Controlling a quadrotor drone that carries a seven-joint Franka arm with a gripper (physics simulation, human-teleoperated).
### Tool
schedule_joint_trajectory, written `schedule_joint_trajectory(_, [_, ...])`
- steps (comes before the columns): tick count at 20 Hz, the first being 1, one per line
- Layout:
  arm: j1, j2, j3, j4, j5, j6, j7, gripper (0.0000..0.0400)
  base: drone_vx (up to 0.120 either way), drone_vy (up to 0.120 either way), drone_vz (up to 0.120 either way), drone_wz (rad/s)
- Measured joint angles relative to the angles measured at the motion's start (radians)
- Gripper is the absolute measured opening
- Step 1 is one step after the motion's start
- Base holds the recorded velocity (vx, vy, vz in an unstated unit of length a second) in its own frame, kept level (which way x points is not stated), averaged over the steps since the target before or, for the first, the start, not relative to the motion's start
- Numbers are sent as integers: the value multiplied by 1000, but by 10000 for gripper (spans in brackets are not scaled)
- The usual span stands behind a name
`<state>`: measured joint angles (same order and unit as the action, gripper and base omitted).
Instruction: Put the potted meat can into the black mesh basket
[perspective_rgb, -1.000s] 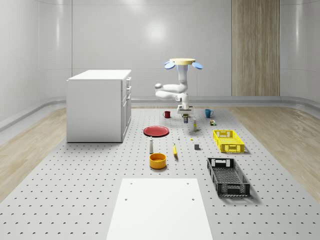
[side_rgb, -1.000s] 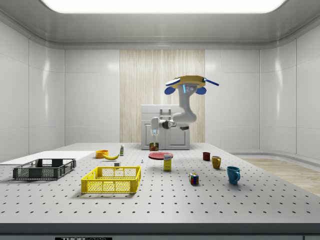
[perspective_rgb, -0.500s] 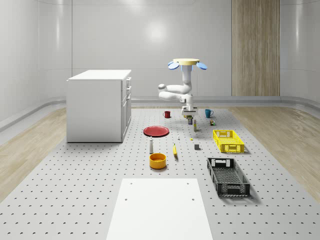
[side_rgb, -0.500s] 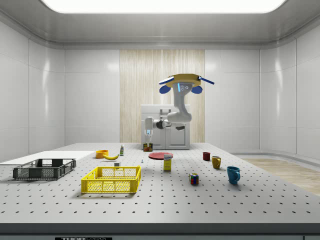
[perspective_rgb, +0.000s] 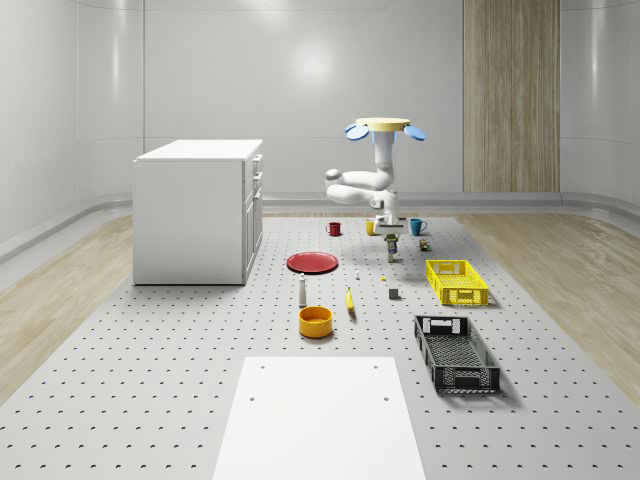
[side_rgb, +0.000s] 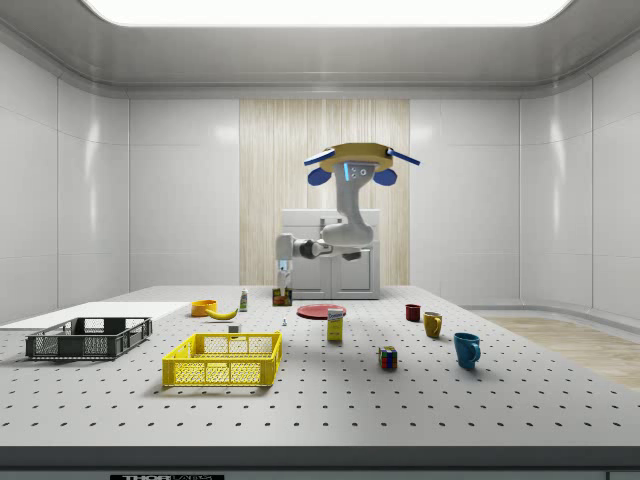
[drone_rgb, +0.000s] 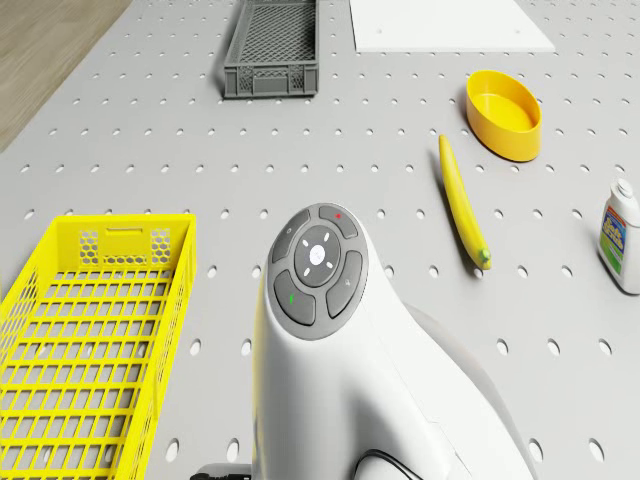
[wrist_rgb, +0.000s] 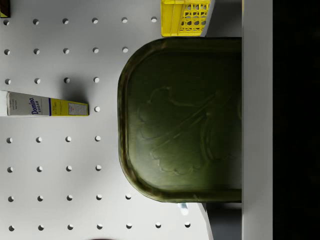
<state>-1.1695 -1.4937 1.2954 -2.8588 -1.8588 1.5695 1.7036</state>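
Pegboard table (perspective_rgb: 150, 380), can (wrist_rgb: 185, 120) partly cropped.

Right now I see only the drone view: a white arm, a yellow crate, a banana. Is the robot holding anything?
Observer: Yes. In the side view the gripper holds the potted meat can clear of the table.
Operator: Where is the drone itself?
Observer: The drone hovers high above the table, not resting on anything.
Operator: Anything beyond it that I'm missing?
Observer: In the whole-scene view a blue mug stands on the table just past the arm.
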Motion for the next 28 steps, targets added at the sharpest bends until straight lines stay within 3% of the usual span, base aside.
schedule_joint_trajectory(14, [-3,-11,2,1,5,11,3,285,120,120,0,0])
schedule_joint_trajectory(28, [-6,-21,3,1,9,19,5,285,120,34,0,0])
